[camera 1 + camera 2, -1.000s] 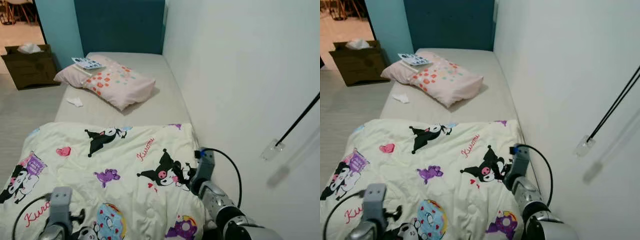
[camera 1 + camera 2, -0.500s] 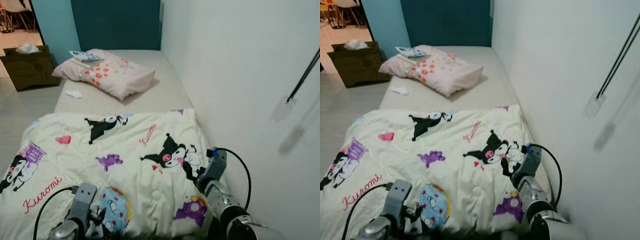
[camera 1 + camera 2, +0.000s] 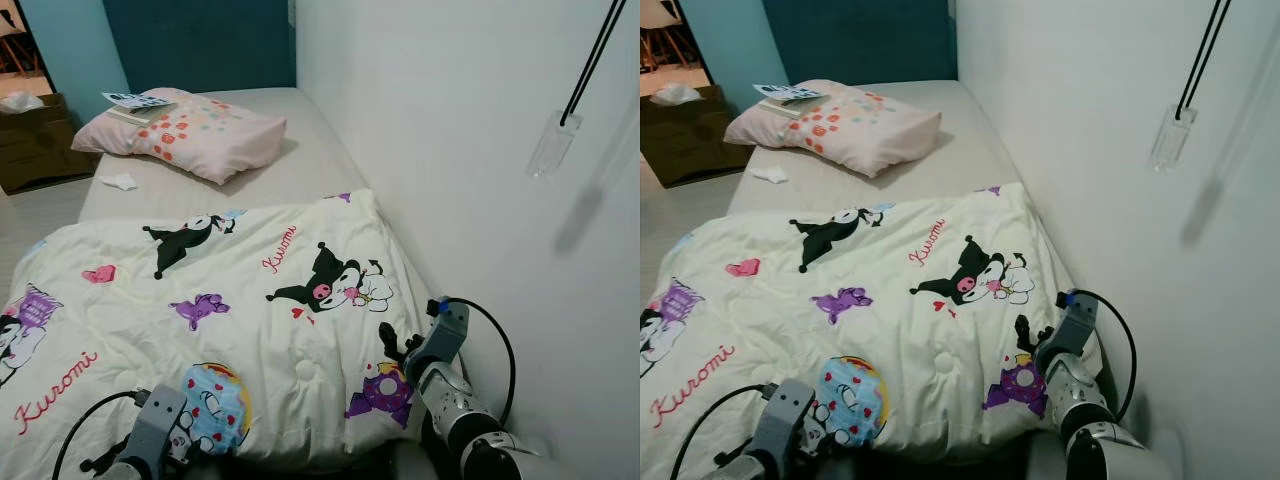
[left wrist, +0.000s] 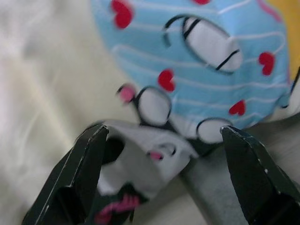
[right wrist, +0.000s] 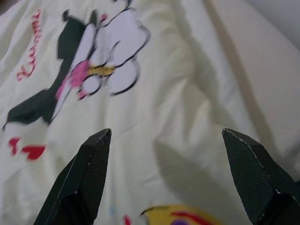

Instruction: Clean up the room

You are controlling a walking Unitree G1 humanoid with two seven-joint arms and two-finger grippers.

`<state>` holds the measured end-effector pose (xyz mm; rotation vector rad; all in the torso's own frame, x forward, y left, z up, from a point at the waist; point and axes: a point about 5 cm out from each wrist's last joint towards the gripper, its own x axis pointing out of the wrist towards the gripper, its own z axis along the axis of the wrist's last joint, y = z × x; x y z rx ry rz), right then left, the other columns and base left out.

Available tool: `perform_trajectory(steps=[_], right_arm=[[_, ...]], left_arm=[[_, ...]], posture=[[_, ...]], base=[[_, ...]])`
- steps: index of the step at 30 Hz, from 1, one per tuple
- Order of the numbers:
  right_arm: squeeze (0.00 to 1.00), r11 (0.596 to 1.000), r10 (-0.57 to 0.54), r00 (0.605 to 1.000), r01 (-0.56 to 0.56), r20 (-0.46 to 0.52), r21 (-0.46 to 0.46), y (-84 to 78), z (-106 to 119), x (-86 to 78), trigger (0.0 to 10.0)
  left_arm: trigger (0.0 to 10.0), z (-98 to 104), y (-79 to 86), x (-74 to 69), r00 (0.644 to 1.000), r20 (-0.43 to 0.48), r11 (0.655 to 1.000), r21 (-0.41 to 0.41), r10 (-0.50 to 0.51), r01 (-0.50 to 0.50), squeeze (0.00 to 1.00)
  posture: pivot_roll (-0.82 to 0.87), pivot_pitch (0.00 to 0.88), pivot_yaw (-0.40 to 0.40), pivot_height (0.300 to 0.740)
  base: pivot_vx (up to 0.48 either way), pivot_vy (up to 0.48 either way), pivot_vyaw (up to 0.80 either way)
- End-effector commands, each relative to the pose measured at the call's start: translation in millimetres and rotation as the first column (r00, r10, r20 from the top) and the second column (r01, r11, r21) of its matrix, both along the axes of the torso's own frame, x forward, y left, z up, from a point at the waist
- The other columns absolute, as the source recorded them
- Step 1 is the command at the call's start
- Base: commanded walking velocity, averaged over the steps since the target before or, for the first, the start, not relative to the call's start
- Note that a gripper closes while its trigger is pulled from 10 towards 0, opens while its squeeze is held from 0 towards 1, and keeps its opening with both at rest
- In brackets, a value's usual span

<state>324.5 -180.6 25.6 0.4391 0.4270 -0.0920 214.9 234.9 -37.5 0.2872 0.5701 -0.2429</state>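
A cream blanket (image 3: 230, 300) printed with cartoon figures lies spread over the near half of the bed (image 3: 320, 170). My left gripper (image 4: 173, 173) is at its front edge, open, with a folded bit of the blanket's hem between the wide-apart fingers (image 4: 79, 173). My right gripper (image 3: 396, 345) hovers open over the blanket's right edge, by a purple print (image 3: 380, 388) and next to the wall; nothing is held between its fingertips (image 5: 84, 178). A pink spotted pillow (image 3: 195, 135) lies at the head of the bed with a booklet (image 3: 135, 100) on it. A crumpled tissue (image 3: 119, 182) rests on the bare mattress.
A white wall (image 3: 480, 150) runs close along the bed's right side, with a black cord and clear tag (image 3: 553, 145) hanging on it. A brown box (image 3: 35, 140) stands on the floor at the far left, beside the teal headboard wall.
The camera has shifted, so the whole bed sits differently in view. Both grippers now lie nearer the blanket's front edge, and the blanket looks flatter and more spread.
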Motion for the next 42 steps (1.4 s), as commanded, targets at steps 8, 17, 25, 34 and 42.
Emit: perform_trajectory(steps=[8, 17, 25, 34, 42], right_arm=[[0.00, 1.000, -0.014, 0.999, 0.014, 0.032, -0.003, -7.2, 5, 2.6, 10.0], [0.00, 0.994, 0.088, 0.995, -0.091, 0.048, 0.054, 1.1, 2, -0.1, 10.0], [0.00, 0.966, 0.227, 0.971, -0.234, 0.071, 0.112, 18.3, -3, -4.6, 10.0], [0.00, 0.933, 0.352, 0.936, -0.353, 0.015, 0.067, 37.6, -9, -8.8, 10.0], [0.00, 0.972, 0.235, 0.972, -0.234, 0.028, -0.008, 19.3, -2, -2.8, 0.0]], left_arm=[[10.0, 10, 16.3, -10.4, 0.994, 0.047, 0.994, 0.061, -0.098, 0.095, 0.00], [10.0, 29, 36.0, -20.2, 0.983, 0.100, 0.985, 0.096, -0.156, 0.147, 0.00], [10.0, 51, 38.4, -14.7, 0.964, 0.145, 0.970, 0.131, -0.223, 0.204, 0.00], [10.0, 59, 35.2, -10.6, 0.957, 0.161, 0.967, 0.130, -0.241, 0.221, 0.00], [10.0, 61, 33.9, -12.8, 0.955, 0.154, 0.964, 0.129, -0.252, 0.233, 0.00]], posture=[[0.13, 0.114, 0.046, 0.511], [0.18, 0.181, 0.088, 0.511], [0.19, 0.205, 0.121, 0.511], [0.19, 0.208, 0.127, 0.511], [0.20, 0.221, 0.136, 0.511]], base=[[0.000, 0.000, 0.00], [0.000, 0.000, 0.00], [0.000, 0.000, 0.00], [0.000, 0.000, 0.00], [0.000, 0.000, 0.00]])
